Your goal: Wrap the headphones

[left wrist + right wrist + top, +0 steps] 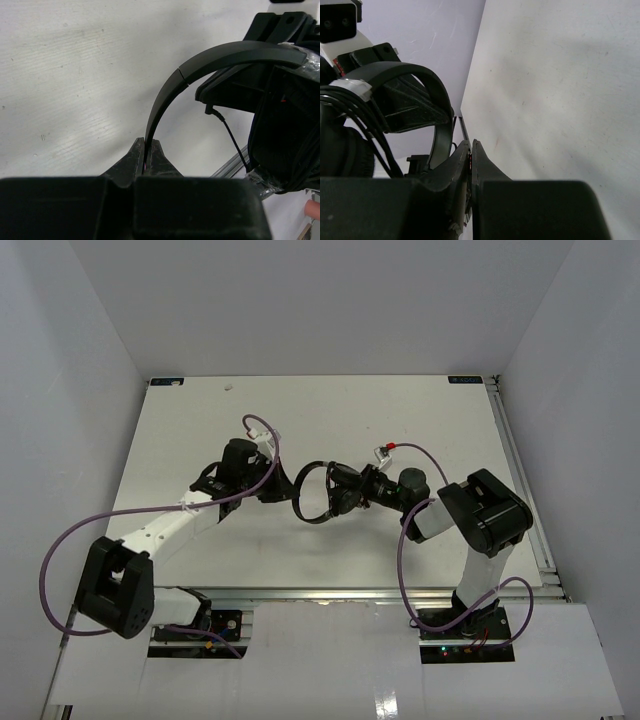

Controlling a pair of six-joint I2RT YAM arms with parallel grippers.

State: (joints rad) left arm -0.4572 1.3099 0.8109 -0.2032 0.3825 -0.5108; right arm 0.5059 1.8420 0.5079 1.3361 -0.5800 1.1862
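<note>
The black headphones (pixel 318 496) hang between my two grippers over the middle of the white table (pixel 200 430). My left gripper (pixel 280 487) (pixel 147 149) is shut on the thin curved headband (pixel 165 95), which arcs up and right to the earcup (pixel 285 140). Several turns of the thin black cable (pixel 355 117) lie around the earcups (pixel 345 498). My right gripper (pixel 367 488) (pixel 471 148) is shut, with a short run of cable (pixel 463 128) leading out of its tips. From the left wrist, that cable (pixel 232 137) drops from the right gripper's fingers (pixel 230 85).
Purple robot cables loop off both arms (pixel 255 425) (pixel 405 540). A metal rail (pixel 520 480) runs along the table's right edge and another along the near edge (pixel 330 592). White walls (pixel 90 360) close in the left, back and right.
</note>
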